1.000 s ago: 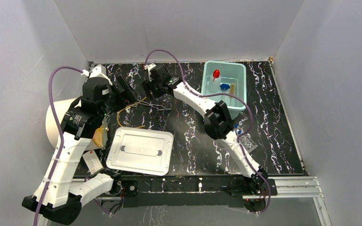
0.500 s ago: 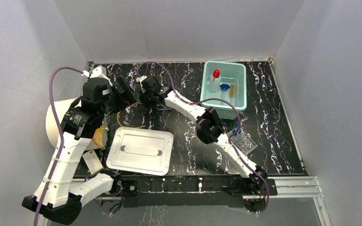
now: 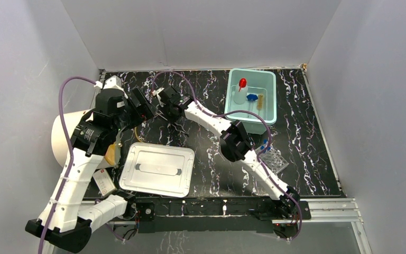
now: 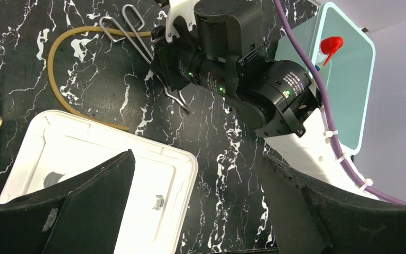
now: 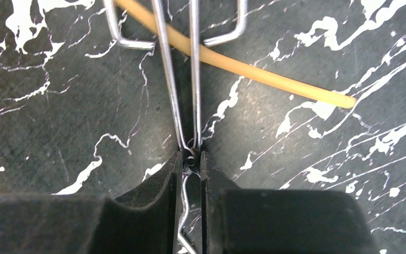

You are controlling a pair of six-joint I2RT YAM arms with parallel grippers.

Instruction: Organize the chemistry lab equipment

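Right gripper [image 5: 191,159] lowered, clamped on thin metal tool [image 5: 194,95]; left gripper [image 4: 198,157] fingers apart.

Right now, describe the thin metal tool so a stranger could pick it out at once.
On the black marbled table, look just beyond the white lid at near left. The thin metal tool lies there, pinched in the right gripper. It is the only bent silver wire, crossing the amber rubber tubing.
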